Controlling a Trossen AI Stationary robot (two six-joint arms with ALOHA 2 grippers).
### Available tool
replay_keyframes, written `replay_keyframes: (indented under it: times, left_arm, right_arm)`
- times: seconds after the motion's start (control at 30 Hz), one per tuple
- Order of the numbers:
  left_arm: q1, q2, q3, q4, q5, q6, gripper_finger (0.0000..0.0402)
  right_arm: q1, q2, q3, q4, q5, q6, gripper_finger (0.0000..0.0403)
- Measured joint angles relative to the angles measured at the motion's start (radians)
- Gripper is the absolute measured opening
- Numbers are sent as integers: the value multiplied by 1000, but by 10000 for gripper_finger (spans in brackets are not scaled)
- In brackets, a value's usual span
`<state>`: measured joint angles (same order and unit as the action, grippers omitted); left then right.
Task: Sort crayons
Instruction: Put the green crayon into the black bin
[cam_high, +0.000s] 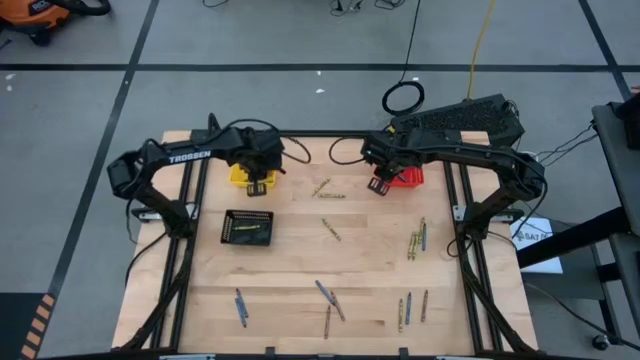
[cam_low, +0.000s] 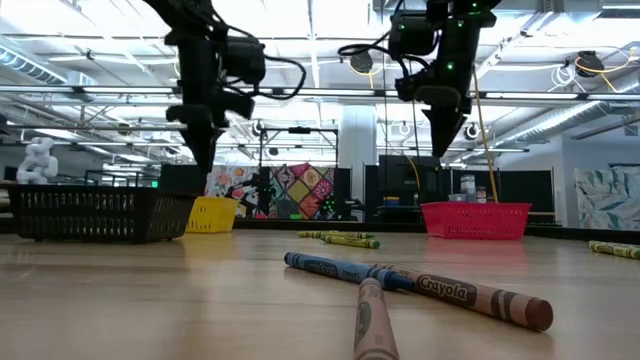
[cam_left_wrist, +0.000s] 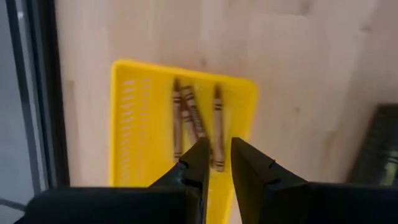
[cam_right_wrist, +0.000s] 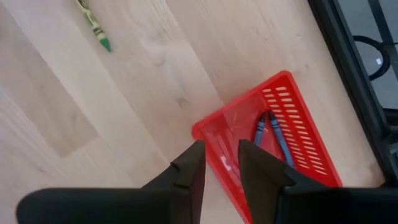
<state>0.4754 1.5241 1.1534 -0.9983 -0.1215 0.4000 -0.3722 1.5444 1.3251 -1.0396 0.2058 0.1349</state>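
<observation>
Left gripper (cam_left_wrist: 214, 163) is hovering above the yellow mesh plastic basket (cam_left_wrist: 140, 118), jaws parted with nothing between them; four brown wax crayons (cam_left_wrist: 196, 121) are lying in that basket, just beyond the fingertips. Right gripper (cam_right_wrist: 221, 163) is hanging over the near corner of the red mesh plastic basket (cam_right_wrist: 298, 124), jaws likewise parted and empty; two blue wax crayons (cam_right_wrist: 273, 134) are lying inside it, just past the jaws.

Four brown crayons (cam_left_wrist: 196, 121) lie flat in the yellow basket (cam_left_wrist: 134, 118), two blue ones (cam_right_wrist: 272, 132) in the red basket (cam_right_wrist: 298, 124), others scattered across the tabletop (cam_high: 300, 270).
</observation>
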Motion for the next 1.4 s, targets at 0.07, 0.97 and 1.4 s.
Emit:
replay_keyframes:
  times: [0.07,0.97,1.4]
  left_arm:
    - [-32,-14,6,-3,0,0,57]
    - [-390,-110,6,-148,14,-231,57]
    - [-536,-122,5,-194,16,-388,57]
  right_arm:
    - [10,0,0,11,0,12,89]
    - [272,1,0,157,-2,380,147]
    - [311,119,0,260,-2,367,146]
